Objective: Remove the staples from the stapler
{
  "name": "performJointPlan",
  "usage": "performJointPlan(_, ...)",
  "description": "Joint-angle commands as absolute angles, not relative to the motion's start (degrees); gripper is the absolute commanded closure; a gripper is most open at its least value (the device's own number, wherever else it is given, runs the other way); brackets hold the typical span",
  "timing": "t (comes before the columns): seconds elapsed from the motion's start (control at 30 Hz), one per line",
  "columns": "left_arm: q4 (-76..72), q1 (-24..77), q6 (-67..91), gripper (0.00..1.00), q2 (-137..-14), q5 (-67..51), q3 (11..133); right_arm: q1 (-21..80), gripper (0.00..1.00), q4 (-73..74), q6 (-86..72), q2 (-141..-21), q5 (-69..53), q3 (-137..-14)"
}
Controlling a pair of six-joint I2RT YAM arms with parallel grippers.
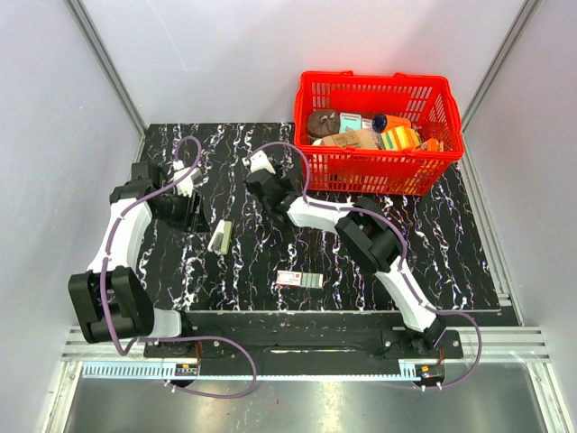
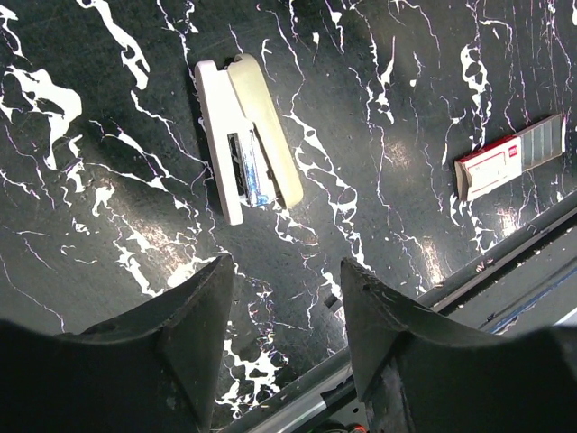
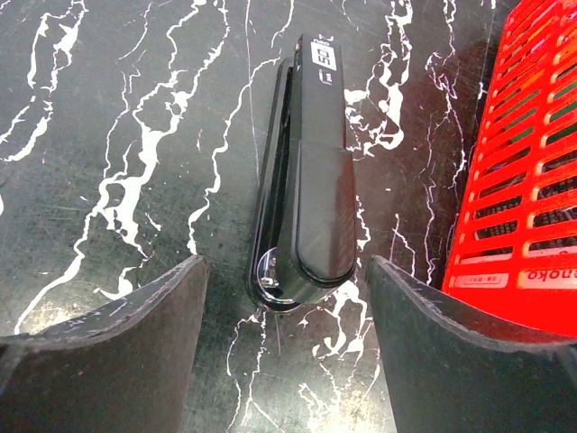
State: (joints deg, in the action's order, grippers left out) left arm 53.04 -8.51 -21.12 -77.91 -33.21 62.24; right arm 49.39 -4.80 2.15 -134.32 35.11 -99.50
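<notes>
Two staplers are in view. A cream stapler (image 2: 248, 135) lies on its side on the black marbled mat, its metal staple channel showing; from above, the cream stapler (image 1: 220, 236) sits just right of my left gripper (image 1: 196, 216). In the wrist view my left gripper (image 2: 287, 302) hovers open short of it, holding nothing. A black stapler (image 3: 311, 171) lies closed and lengthwise ahead of my right gripper (image 3: 287, 289), its rounded near end between the open fingers, apart from both. From above, the right gripper (image 1: 269, 191) stands toward the back of the mat.
A red-and-white staple box (image 1: 299, 280) lies near the mat's front edge; the same staple box (image 2: 509, 158) shows in the left wrist view. A red basket (image 1: 379, 171) of groceries stands at the back right, its wall (image 3: 532, 162) close beside the right finger.
</notes>
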Motion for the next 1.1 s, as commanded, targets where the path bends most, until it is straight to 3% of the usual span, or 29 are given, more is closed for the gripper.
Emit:
performJointPlan(0.0,51.0,-8.1,-20.0,0.45,-76.3,-33.8,62.8,48.7,0.23,-6.5,4.8,-131.9,37.3,-102.3)
performJointPlan(0.43,50.4,-6.9,-18.3,0.45,-75.1,-34.1,63.2,44.3,0.28,-0.4,4.9,-143.5,34.2,-118.5)
performJointPlan(0.8,50.2,-6.9,-17.8,0.45,-73.7,-33.6,63.5,43.6,0.52,7.3,-2.5,-144.3,30.8,-121.0)
performJointPlan(1.07,50.3,-5.5,-17.1,0.45,-72.2,-32.6,63.1,44.8,0.71,4.2,-7.7,-134.3,29.7,-108.4)
